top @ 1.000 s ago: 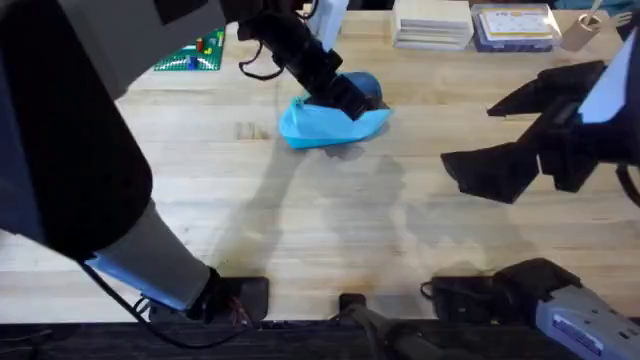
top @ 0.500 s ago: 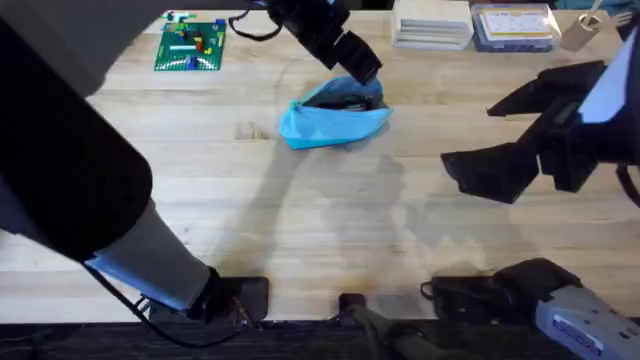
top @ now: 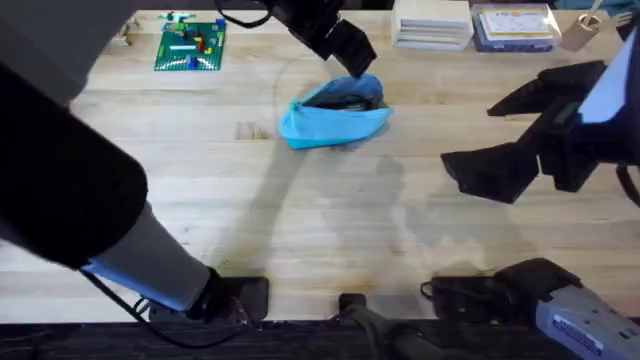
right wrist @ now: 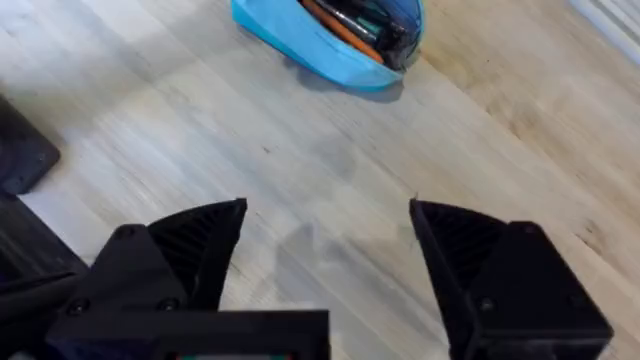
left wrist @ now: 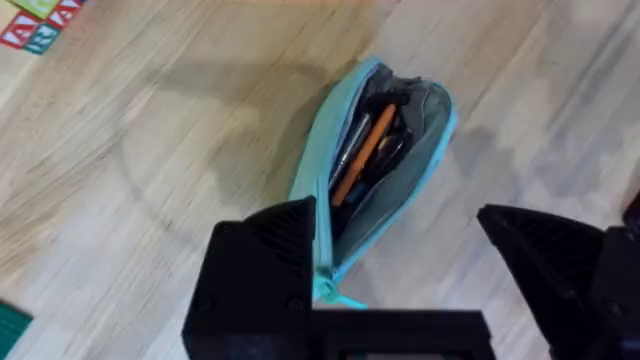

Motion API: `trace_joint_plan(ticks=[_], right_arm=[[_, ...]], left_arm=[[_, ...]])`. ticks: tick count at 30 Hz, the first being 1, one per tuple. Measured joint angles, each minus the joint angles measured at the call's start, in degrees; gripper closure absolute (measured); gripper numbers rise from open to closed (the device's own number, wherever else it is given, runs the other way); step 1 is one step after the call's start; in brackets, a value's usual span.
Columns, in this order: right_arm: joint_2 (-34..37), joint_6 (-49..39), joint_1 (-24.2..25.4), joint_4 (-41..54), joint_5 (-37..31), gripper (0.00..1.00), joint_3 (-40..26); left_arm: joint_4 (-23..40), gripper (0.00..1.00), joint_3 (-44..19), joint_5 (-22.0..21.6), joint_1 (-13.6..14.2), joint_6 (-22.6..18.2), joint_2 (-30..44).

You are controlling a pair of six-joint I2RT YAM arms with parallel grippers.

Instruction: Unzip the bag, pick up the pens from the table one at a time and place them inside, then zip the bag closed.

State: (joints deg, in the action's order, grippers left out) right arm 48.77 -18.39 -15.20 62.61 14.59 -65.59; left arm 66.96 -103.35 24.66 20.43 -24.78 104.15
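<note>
Legible letter "A" on toy blocks. Soft blue fabric bag unzipped, pens inside, on grainy wood table. Left gripper and right gripper jaws wide, empty.

A robotics lab is suggested by a wood-plank table, toy-brick plate and storage boxes.

Green brick baseplate far left; book stack, blue-lidded box far right.
</note>
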Motion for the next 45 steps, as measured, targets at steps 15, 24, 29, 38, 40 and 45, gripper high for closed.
trace_joint_plan(ticks=[15, 24, 29, 38, 40, 45], right_arm=[[0.0, 0.0, 0.0, 0.0, 0.0, 0.005, -0.01], [-0.02, 0.0, 0.0, 0.0, 0.0, 0.005, -0.02], [0.0, 0.0, 0.0, 0.0, -0.01, 0.005, -0.02], [0.0, 0.0, 0.0, 0.0, -0.01, 0.005, -0.02], [-0.02, 0.0, 0.0, 0.0, 0.0, 0.005, 0.01], [0.0, 0.0, 0.0, 0.0, 0.0, 0.005, -0.02]], left_arm=[[0.11, 0.003, 4.7, -4.42, -0.28, 3.42, -12.65], [-0.48, 0.003, 17.3, -4.74, -6.56, 4.03, -23.36], [0.76, 0.004, 22.37, -2.74, -12.0, 2.45, -29.86], [5.11, 0.005, 26.41, 2.9, -22.55, -5.68, -34.57], [5.29, 0.005, 26.56, 3.61, -24.64, -7.04, -34.54], [5.3, 0.005, 26.58, 4.5, -27.54, -8.79, -34.49]])
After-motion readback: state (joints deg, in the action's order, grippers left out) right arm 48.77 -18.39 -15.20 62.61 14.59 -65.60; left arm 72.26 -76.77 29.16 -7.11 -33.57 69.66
